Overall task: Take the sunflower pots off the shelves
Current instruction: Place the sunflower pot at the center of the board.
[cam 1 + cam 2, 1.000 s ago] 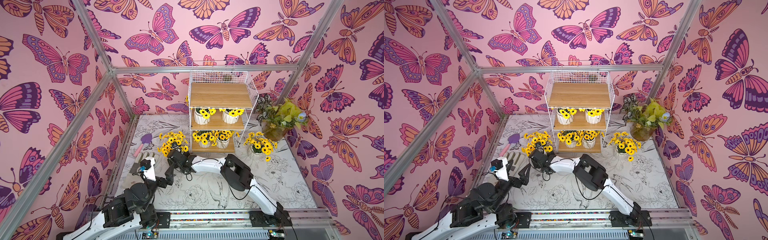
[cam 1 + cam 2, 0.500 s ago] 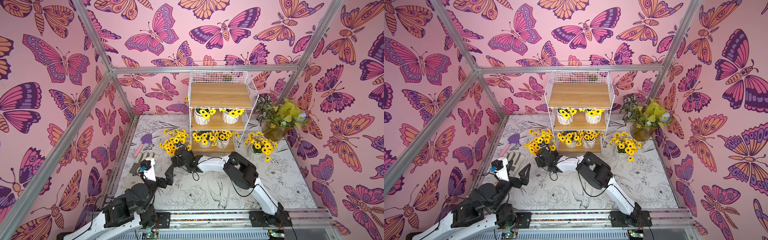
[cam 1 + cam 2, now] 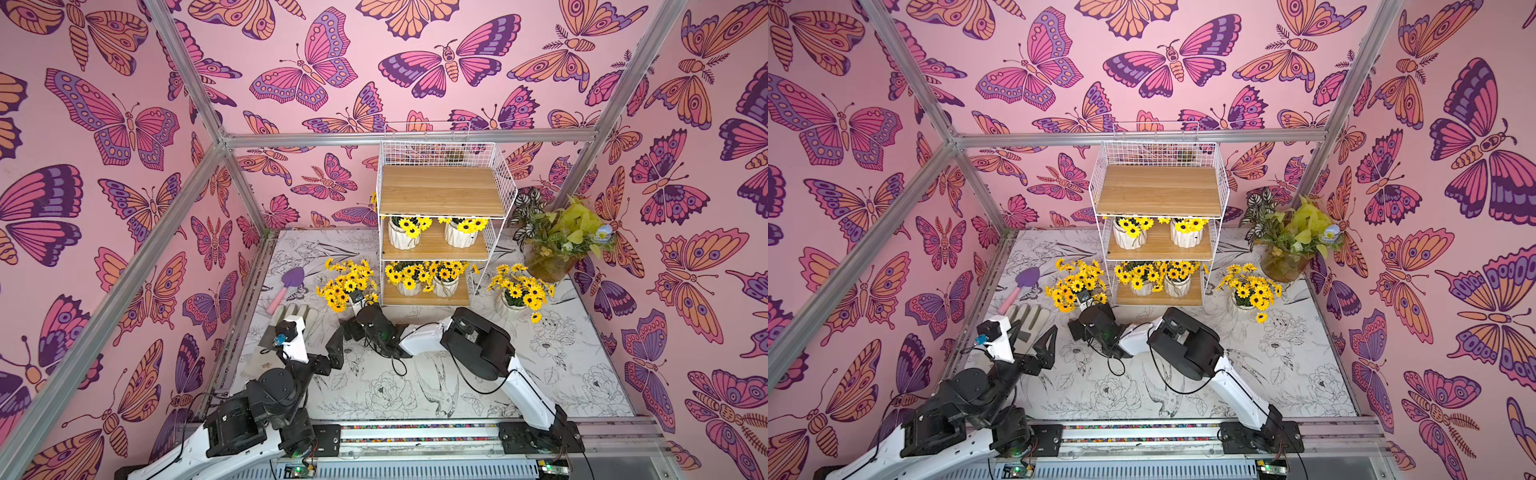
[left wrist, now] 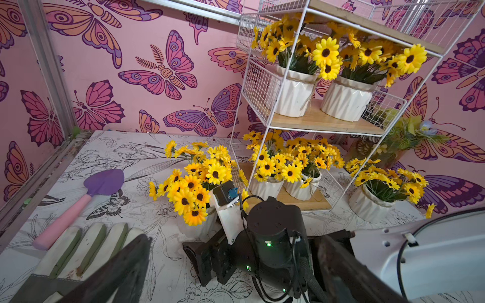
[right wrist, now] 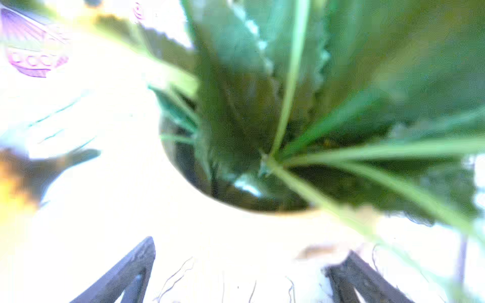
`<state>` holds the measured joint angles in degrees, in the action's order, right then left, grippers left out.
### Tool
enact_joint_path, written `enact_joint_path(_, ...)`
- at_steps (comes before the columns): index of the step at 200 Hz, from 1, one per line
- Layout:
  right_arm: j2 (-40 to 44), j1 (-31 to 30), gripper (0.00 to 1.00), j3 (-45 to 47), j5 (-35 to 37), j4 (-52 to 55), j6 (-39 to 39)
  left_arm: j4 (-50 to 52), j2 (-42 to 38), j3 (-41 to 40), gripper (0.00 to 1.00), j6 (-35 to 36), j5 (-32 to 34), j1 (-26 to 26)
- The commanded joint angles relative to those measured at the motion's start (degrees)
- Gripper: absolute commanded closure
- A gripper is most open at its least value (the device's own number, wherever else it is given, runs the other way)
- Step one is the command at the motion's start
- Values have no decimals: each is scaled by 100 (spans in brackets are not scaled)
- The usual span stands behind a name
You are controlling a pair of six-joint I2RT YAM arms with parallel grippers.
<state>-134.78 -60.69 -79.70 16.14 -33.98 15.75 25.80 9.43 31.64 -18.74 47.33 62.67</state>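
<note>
The shelves (image 3: pixel 440 191) (image 3: pixel 1158 189) stand at the back. Two sunflower pots (image 3: pixel 402 239) (image 3: pixel 460 237) sit on the middle board and two more (image 3: pixel 409 286) (image 3: pixel 445 284) on the bottom board. Another sunflower pot (image 3: pixel 513 305) stands on the table to the shelves' right. To their left, my right gripper (image 3: pixel 359 313) (image 5: pixel 245 249) has its fingers wide apart just in front of a sunflower pot (image 3: pixel 345 284) (image 4: pixel 199 228), low at the table. My left gripper (image 3: pixel 318 334) (image 4: pixel 235 238) hangs open and empty to the left of the right wrist.
A purple trowel with a pink handle (image 3: pixel 286 286) and a garden glove (image 3: pixel 293 311) lie at the left, close to my left gripper. A brownish pot of leafy foliage (image 3: pixel 548 257) stands in the back right corner. Metal frame bars line the walls.
My right gripper turned a little in front of the sunflower pot, but stayed at the same height. The left arm has not moved.
</note>
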Motion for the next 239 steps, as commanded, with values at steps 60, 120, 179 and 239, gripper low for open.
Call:
enact_joint_path(60,603,-182,1,814,-895,-657,-1231,197,15,-44,0,-51,238,17)
enact_joint_path(120,1689,-432,1,1909,-913,-665,-1482,360,425,-35,0,-121,251,22)
enact_joint_path(179,4306,-660,1,2932,681,1707,-1132,-958,1107,-168,0,398,-106,17)
enact_joint_path(239,6543,-746,1,3251,1941,4008,-456,-2398,2978,676,0,1396,-771,17)
